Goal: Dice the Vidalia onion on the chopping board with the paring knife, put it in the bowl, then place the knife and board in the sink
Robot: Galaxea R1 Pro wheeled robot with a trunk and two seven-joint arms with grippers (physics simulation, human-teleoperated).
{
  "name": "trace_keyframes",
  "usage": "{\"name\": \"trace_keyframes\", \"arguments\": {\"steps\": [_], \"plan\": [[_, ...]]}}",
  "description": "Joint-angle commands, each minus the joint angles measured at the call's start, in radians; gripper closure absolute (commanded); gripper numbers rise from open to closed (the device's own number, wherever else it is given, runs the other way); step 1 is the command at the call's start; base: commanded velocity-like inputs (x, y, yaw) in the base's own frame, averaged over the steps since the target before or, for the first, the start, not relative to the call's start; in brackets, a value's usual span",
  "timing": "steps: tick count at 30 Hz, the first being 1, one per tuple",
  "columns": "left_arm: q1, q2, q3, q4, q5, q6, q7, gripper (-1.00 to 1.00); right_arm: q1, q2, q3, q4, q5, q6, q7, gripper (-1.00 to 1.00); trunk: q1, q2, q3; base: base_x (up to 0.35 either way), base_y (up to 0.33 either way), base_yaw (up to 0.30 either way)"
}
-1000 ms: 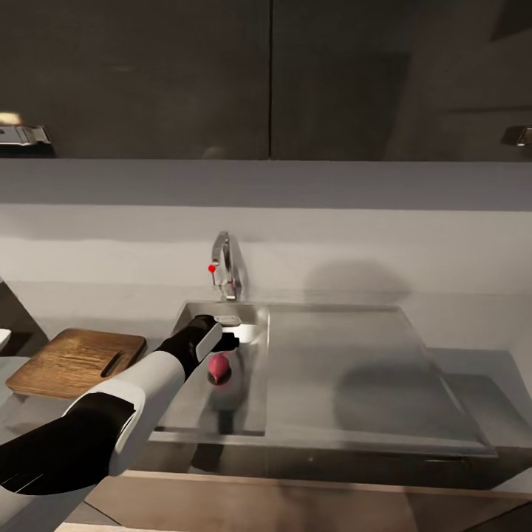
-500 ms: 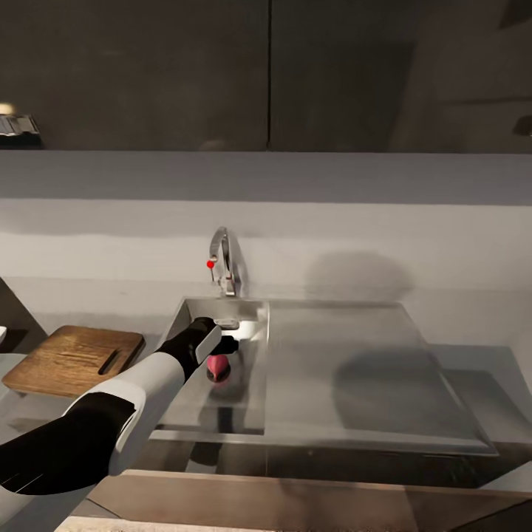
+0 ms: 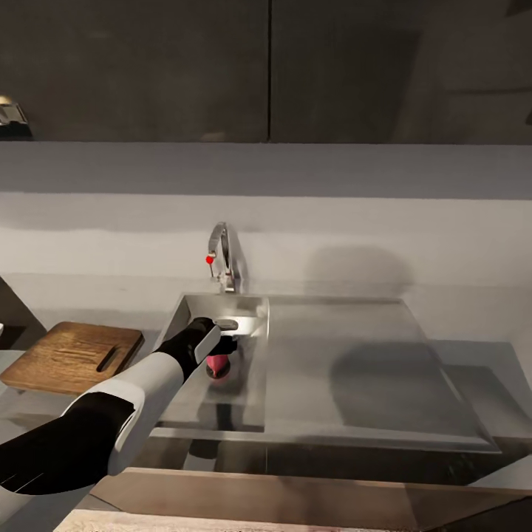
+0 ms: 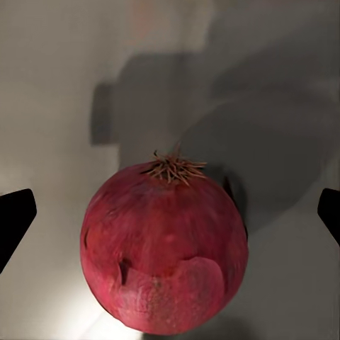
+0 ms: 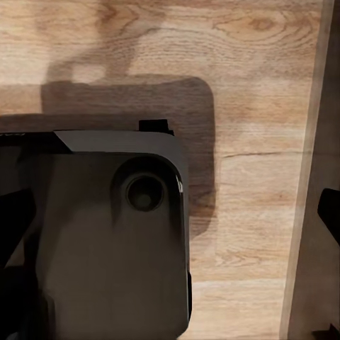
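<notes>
Left arm is reaching into the grey steel rectangular sink [image 3: 222, 414]. My left gripper [image 3: 224, 346] hangs over the round dark-red onion [image 3: 216, 364] with the dry root tuft on top, which sits on the basin floor, roughly mid-basin, on the side nearer the chrome tap with the red knob [image 3: 224, 260].

From the left wrist camera the onion [image 4: 164, 248] sits centred between the two black fingertips [image 4: 14, 219]. Jaws are spread wide, with a clear gap on both sides of the onion, so nothing is grasped. Peeling skin flap shows on the near face of the onion, with its shadow on the steel behind it.

Flat drainboard [image 3: 355, 362] takes up the right part of the sink unit. The dark brown wooden chopping board with rounded corners and a slot handle [image 3: 72, 356] lies flat on the grey reflective countertop [image 3: 473, 347], just beside the sink on its left and well apart from the onion.

Right wrist camera looks down at light wood-grain flooring [image 5: 255, 106] and a dark grey rounded block of the robot's own body [image 5: 106, 234]. A black fingertip [image 5: 328, 212] shows at each side edge of the frame, so the right gripper is spread open.

Dark upper cabinets [image 3: 148, 66] over a pale grey wall [image 3: 369, 214] behind the tap.
</notes>
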Motion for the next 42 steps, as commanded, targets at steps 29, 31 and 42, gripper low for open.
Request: {"name": "trace_keyframes", "arguments": {"steps": [29,31,42], "plan": [[-0.001,0.004,-0.007,0.03,0.006,0.003,0.015,-1.0,-0.001,0.003,0.008,0.001,-0.01,-0.003,-0.002,-1.0,0.0,-0.001,-0.042,0.0,0.0,0.0],[-0.001,0.004,-0.007,0.036,0.005,0.003,0.015,-1.0,-0.001,0.004,0.008,0.001,-0.01,-0.003,-0.002,-1.0,0.0,-0.001,-0.043,0.0,0.0,0.0],[-0.001,0.004,-0.007,0.043,0.004,0.002,0.016,1.0,-0.001,0.005,0.008,0.001,-0.011,-0.003,-0.004,-1.0,0.0,-0.001,-0.043,0.0,0.0,0.0]]}}
